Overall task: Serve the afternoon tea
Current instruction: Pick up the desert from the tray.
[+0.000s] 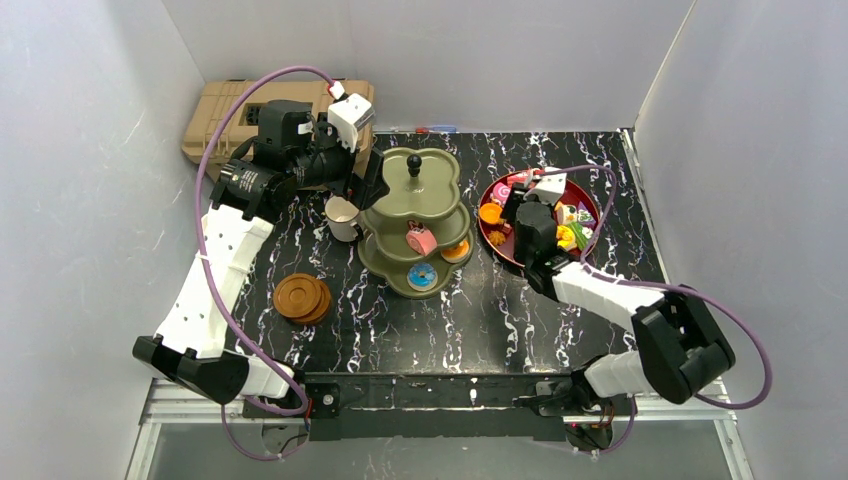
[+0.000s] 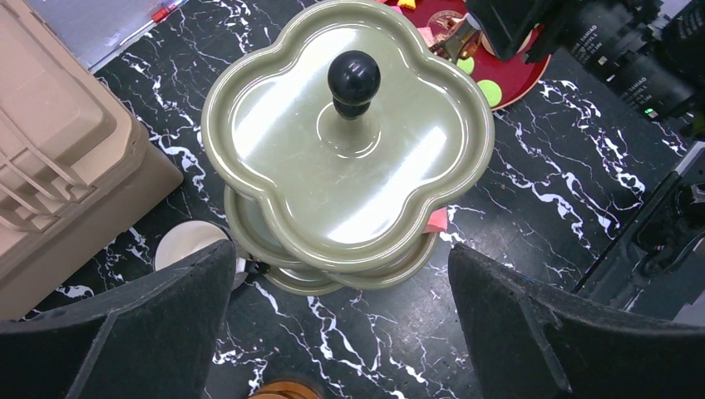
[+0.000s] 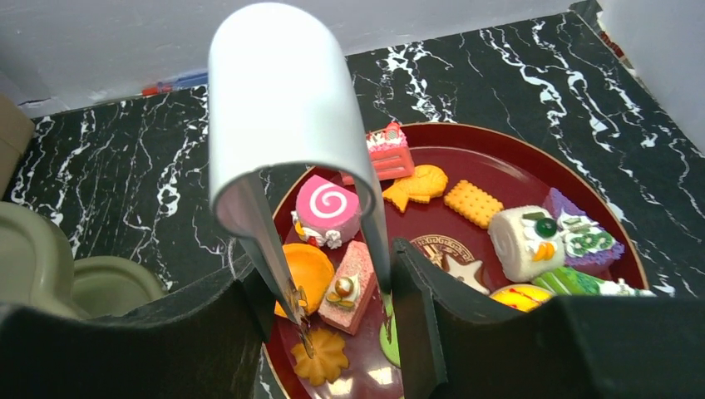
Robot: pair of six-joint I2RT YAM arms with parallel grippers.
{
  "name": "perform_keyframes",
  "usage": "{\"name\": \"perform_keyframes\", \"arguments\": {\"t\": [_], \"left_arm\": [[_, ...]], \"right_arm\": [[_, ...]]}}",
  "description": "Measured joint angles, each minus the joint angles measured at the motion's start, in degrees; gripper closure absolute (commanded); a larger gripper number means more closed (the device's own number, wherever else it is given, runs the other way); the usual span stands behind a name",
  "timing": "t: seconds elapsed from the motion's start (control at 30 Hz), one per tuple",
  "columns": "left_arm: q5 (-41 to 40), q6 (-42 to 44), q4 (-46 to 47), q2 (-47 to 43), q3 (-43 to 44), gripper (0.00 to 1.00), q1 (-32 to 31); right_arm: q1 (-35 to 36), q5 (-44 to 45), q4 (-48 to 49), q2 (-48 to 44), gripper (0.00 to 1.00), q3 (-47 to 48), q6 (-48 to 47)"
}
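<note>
The olive-green three-tier stand with its black knob stands mid-table, with a pink pastry, a blue donut and an orange one on its lower tiers. A white mug sits at its left and brown saucers lie stacked in front. My left gripper hangs open and empty beside the stand. My right gripper is shut on silver tongs, whose tips straddle a pink cake slice on the dark-red plate.
A tan toolbox sits at the back left, close to my left arm. The red plate carries several more pastries, among them an orange tart and a pink swirl roll. White walls close in on both sides.
</note>
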Motion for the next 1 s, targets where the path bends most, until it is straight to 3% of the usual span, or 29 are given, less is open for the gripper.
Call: {"name": "perform_keyframes", "arguments": {"t": [0.4, 1.0], "left_arm": [[-0.28, 0.74, -0.02, 0.0, 0.0, 0.02, 0.0], [-0.44, 1.22, -0.02, 0.0, 0.0, 0.02, 0.0]], "right_arm": [[-1.62, -2.49, 6.08, 7.54, 0.46, 2.58, 0.81], [-3.5, -1.88, 6.12, 5.92, 0.47, 1.33, -3.65]]}}
